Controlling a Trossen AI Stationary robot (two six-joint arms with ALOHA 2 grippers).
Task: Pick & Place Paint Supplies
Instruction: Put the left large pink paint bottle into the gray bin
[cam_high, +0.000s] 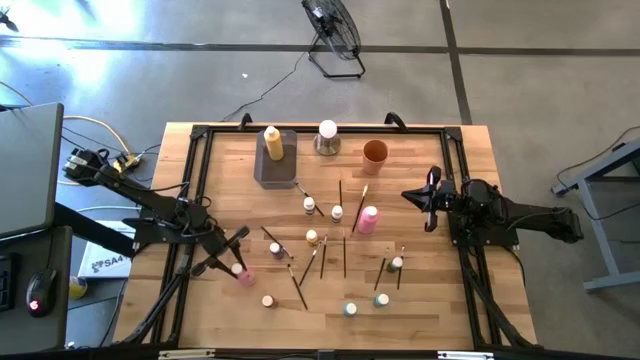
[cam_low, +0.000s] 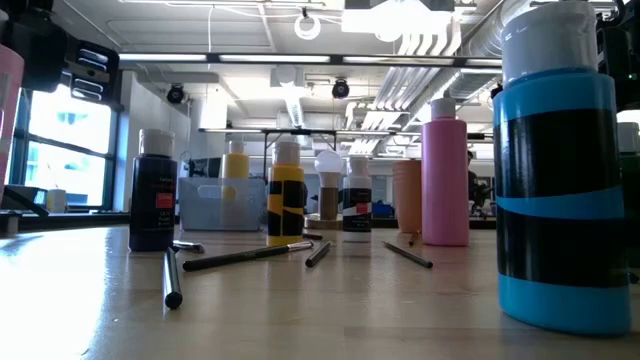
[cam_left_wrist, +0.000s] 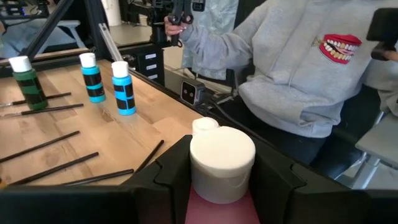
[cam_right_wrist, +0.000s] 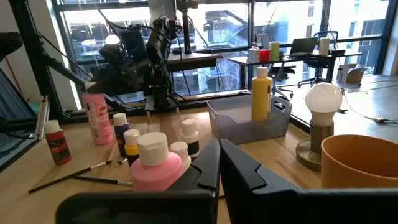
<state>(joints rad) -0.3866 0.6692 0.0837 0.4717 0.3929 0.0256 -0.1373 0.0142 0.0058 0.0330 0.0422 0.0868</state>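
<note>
On the wooden tabletop (cam_high: 420, 300), the left end effector (cam_high: 238, 266) pinches a pink paint bottle (cam_left_wrist: 219, 168) for transfer; the right end effector (cam_high: 432, 199) waits, pressed together.

A grey tray (cam_high: 272, 168) is seen at the far side of the wooden counter (cam_high: 420, 300). To its right are set a white ball on a metal base (cam_high: 327, 137) and an orange cup (cam_high: 375, 152). A floor fan (cam_high: 335, 28) is seen beyond the counter.
</note>
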